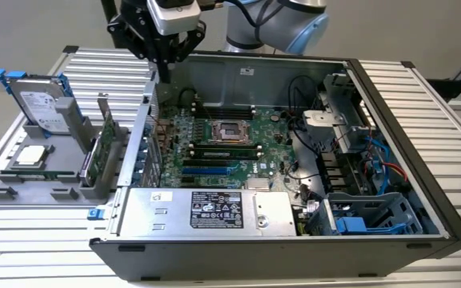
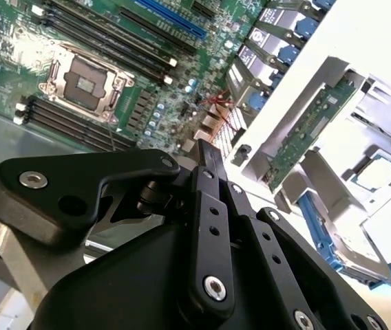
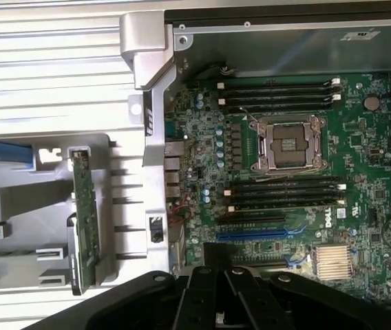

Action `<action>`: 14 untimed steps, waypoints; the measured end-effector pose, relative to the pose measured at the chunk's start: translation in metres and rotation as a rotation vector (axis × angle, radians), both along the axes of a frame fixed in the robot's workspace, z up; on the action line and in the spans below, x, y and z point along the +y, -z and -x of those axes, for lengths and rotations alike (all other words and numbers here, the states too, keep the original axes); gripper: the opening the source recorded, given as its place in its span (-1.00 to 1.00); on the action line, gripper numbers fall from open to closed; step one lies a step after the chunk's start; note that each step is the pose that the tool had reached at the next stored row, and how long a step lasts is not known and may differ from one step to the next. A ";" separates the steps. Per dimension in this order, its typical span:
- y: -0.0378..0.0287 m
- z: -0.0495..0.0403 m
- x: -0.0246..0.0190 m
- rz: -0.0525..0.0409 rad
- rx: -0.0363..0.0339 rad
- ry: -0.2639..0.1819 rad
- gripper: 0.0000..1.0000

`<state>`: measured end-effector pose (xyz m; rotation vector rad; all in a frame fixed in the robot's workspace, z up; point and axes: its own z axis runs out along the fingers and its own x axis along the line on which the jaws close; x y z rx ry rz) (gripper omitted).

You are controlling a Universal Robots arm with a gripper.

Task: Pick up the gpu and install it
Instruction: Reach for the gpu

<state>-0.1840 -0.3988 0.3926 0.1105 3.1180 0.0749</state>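
One gpu (image 1: 107,147) stands upright in the grey holder (image 1: 54,195) — probably light, stiff, fragile; grip its top edge. Jaws clenched, empty.

In the exterior view you see the open case (image 1: 247,78) on the slatted table (image 1: 46,240). Inside it, the motherboard (image 1: 214,156) carries the socket (image 1: 232,130) near its middle. The power supply (image 1: 206,210) lies at 6 o'clock from the board. At 9 o'clock from the case sits a grey holder (image 1: 30,192). The hard drive (image 1: 42,105) stands in its 12 o'clock part, and a processor (image 1: 30,155) lies flat at 6 o'clock from the drive.
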 end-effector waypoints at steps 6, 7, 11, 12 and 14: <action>0.0000 0.0099 0.0000 0.0000 0.0000 0.000 -1.00; 0.0000 0.0115 0.0000 0.0000 0.0000 0.000 -1.00; 0.0000 0.0181 0.0000 -0.0001 0.0000 0.000 -1.00; 0.0000 0.0196 0.0000 -0.0001 0.0000 0.000 -1.00; 0.0001 0.0228 0.0000 -0.0001 -0.0001 0.000 -1.00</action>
